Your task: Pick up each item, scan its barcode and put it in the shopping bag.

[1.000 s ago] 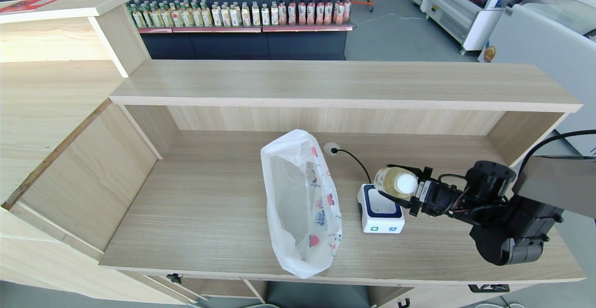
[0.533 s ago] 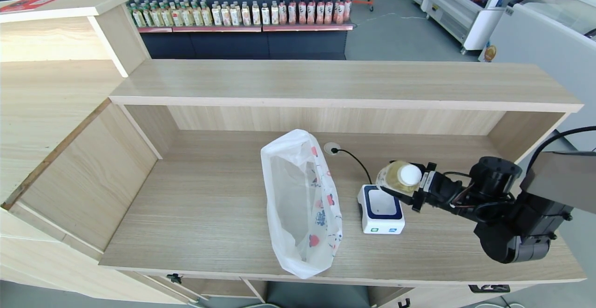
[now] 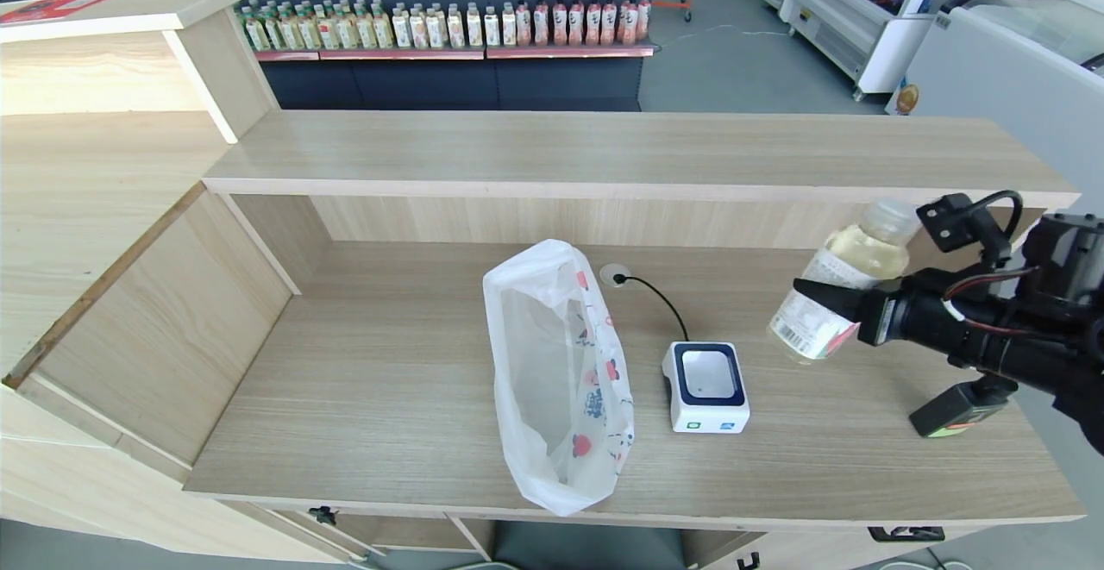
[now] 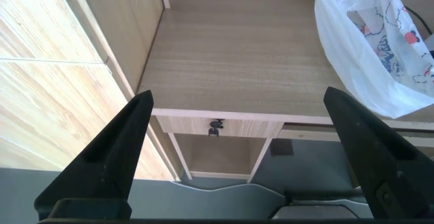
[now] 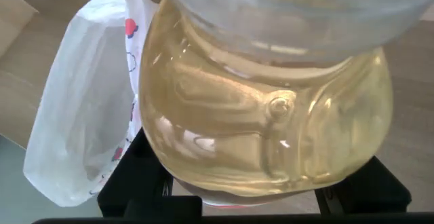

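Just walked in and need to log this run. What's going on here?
The robot's right gripper holds a bottle of yellowish drink tilted in the air, to the right of the barcode scanner on the counter. The shopping bag lies open beside the scanner and looks empty. The left gripper is open and holds nothing.

Looking down on a light wooden counter (image 3: 388, 380), boxed in by side walls and lying under a raised top ledge (image 3: 604, 152). Joining on the left a taller wooden unit (image 3: 95, 87) of the same grain. Facing, behind the ledge, a dark shop shelf (image 3: 388, 87) with red edges, holding a row of drink bottles (image 3: 448, 27). Showing a grey floor (image 3: 742, 70) farther back, and white glass-fronted coolers (image 3: 849, 35) standing at the right. Receiving even, bright light.
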Controlling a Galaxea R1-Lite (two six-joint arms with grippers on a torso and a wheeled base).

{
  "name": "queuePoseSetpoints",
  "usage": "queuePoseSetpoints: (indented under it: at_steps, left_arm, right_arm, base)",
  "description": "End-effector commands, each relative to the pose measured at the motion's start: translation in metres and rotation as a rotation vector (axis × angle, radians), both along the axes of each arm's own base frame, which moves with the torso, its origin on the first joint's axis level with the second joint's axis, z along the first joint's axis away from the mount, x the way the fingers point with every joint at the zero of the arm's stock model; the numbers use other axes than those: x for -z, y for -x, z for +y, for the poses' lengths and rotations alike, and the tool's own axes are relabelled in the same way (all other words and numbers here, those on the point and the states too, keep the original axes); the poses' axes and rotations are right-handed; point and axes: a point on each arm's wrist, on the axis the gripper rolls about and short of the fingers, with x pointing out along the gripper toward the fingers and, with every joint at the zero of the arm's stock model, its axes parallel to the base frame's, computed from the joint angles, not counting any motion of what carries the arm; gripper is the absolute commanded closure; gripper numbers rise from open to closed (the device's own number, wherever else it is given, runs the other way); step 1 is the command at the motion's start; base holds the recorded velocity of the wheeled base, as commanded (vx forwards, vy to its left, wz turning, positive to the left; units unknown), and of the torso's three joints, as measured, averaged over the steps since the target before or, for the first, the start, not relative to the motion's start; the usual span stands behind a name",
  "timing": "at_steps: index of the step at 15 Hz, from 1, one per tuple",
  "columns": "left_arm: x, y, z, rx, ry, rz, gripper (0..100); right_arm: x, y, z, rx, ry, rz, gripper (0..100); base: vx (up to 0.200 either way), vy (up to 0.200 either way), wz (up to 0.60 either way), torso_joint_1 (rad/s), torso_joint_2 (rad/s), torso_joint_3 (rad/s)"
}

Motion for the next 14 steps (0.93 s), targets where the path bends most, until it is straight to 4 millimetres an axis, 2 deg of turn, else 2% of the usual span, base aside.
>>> queuePoseSetpoints:
  at_steps: [1, 4, 9, 12, 14]
  left_arm:
    - [0.000, 0.000, 0.000, -0.001, 0.000, 0.000, 0]
    - [0.000, 0.000, 0.000, -0.001, 0.000, 0.000, 0]
    - [0.000, 0.000, 0.000, 0.001, -0.002, 0.000, 0]
    - [0.000, 0.000, 0.000, -0.001, 0.000, 0.000, 0]
    - [0.000, 0.000, 0.000, -0.001, 0.002, 0.000, 0]
  right_arm:
    - [-0.032, 0.033, -0.003, 0.074, -0.076, -0.057, 100]
    - [-0.035, 0.044, -0.007, 0.119, -0.103, -0.023, 100]
    - [-0.020, 0.075, -0.007, 0.125, -0.100, 0.024, 100]
    - [-0.020, 0.076, -0.007, 0.119, -0.100, 0.027, 100]
    - [-0.020, 0.074, -0.003, 0.101, -0.101, 0.032, 100]
  base:
    - [0.000, 0.000, 0.00, 0.000, 0.00, 0.000]
    - [0.000, 0.000, 0.00, 0.000, 0.00, 0.000]
    - [0.000, 0.000, 0.00, 0.000, 0.00, 0.000]
    - [0.000, 0.000, 0.00, 0.000, 0.00, 0.000]
    - [0.000, 0.200, 0.00, 0.002, 0.00, 0.002]
